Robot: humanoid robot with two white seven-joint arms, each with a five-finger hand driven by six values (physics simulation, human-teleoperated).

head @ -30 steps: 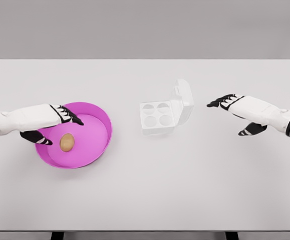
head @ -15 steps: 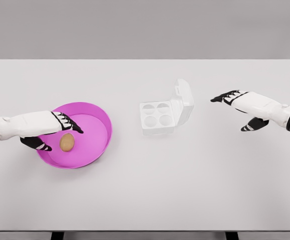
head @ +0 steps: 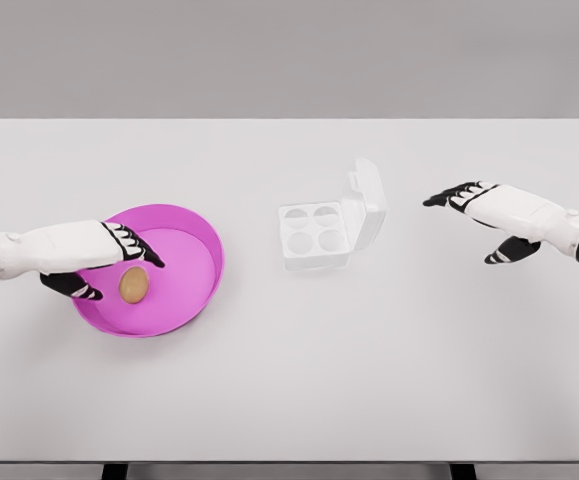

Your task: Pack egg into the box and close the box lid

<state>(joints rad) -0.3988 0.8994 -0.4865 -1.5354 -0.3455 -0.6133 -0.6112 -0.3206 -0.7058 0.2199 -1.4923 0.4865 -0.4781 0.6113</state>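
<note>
— What stands on the flat white rectangular table (head: 299,390)?
— A round bright magenta plastic bowl (head: 195,252) with a low wall, at the left side, well in from the edges.
— And past the table's far edge?
— A plain grey backdrop (head: 289,55). Two dark table legs (head: 115,471) show under the near edge.

Eggs: 1, brown egg (head: 134,285) | Bowls: 1, pink bowl (head: 194,240) | Boxes: 1, white egg box (head: 319,232), hinged lid (head: 367,200) raised | Box cells: 4, all vacant | Tables: 1, white table (head: 299,380) | Hands: 2, left hand (head: 104,262), right hand (head: 484,215)
</note>
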